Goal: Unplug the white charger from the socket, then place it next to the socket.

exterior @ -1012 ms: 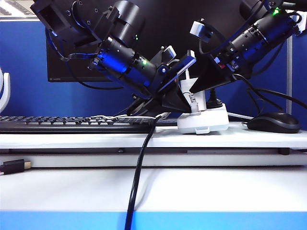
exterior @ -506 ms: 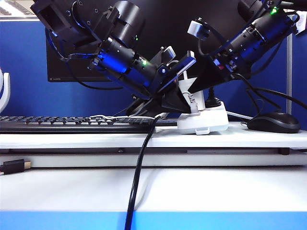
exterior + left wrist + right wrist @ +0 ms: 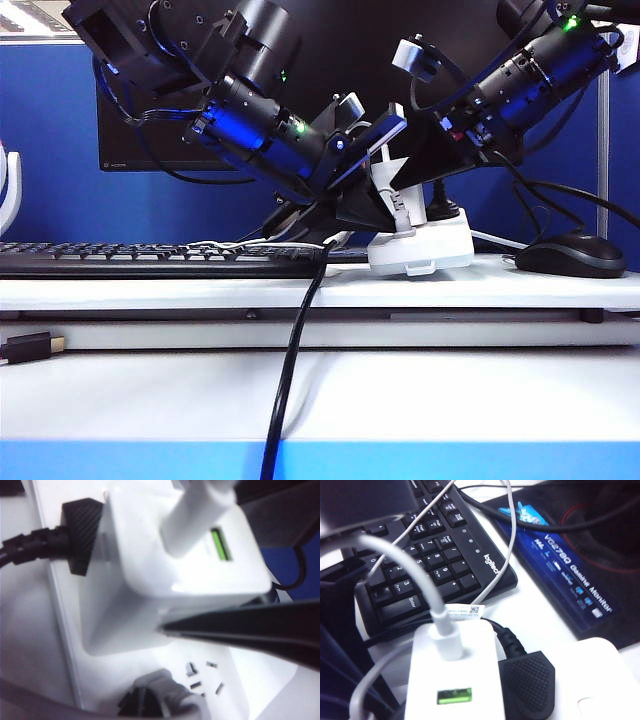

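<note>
Left gripper (image 3: 392, 200): reaches down from the upper left in the exterior view to the white charger (image 3: 165, 565); the left wrist view shows one dark finger (image 3: 250, 627) lying along the charger's side, but whether the jaws are clamped on it cannot be told.
Right gripper (image 3: 420, 175): comes in from the upper right and hangs just above the socket (image 3: 425, 248); its jaws do not show in the right wrist view, so their state cannot be told.
White charger: leans a little, plugged into the socket, with a green port (image 3: 454, 696) on its face and a white cable (image 3: 415, 570) leaving its top.
Black plug (image 3: 527, 682): seated in the socket, touching the charger's side.
Socket: is tilted, one side lifted off the white surface (image 3: 300, 290), between the keyboard (image 3: 150, 258) and the black mouse (image 3: 572, 255).
Black cable (image 3: 290, 370): hangs over the front edge of the surface.
</note>
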{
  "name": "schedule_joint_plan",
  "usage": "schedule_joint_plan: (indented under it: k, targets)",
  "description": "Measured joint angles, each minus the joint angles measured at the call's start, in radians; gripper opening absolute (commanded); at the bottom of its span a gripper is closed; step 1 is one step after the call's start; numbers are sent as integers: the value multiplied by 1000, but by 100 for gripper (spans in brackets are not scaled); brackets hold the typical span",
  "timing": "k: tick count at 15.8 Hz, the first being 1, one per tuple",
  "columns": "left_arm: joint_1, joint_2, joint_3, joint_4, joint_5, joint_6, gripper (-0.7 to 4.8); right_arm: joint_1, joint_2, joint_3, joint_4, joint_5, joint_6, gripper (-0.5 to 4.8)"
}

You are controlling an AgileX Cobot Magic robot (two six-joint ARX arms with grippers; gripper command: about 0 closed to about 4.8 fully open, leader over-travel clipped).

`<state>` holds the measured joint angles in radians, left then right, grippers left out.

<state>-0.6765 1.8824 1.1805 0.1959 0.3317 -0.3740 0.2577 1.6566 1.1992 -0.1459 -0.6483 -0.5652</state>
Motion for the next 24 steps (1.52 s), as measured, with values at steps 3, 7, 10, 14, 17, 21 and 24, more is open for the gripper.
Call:
schedule_joint_plan:
  k: [3,7,10,14,17,21,24]
  targets:
    - [0,0,0,1,-1,0,-4,1,-1,0,7,6,37,-1]
    - [0,0,0,2,-2,0,-4,2,-5,0,0,13,-1,-1]
    - [0,-1,0,-2,-2,0,-4,-2,-6,0,22,11,90,-1]
    - [-9,8,-2,-24,20,3,-4,16,-60,40,259,-55,82,-1]
    - [-9,8,-2,-24,21,11,-4,8,-28,17,180,18,91,-1]
    - [-8,10,-4,-14,76,57,-4,8,-39,27,264,122,248,-1]
    - [-9,2,-8,-6,133,67,-4,3,-39,26,327,172,386,-1]
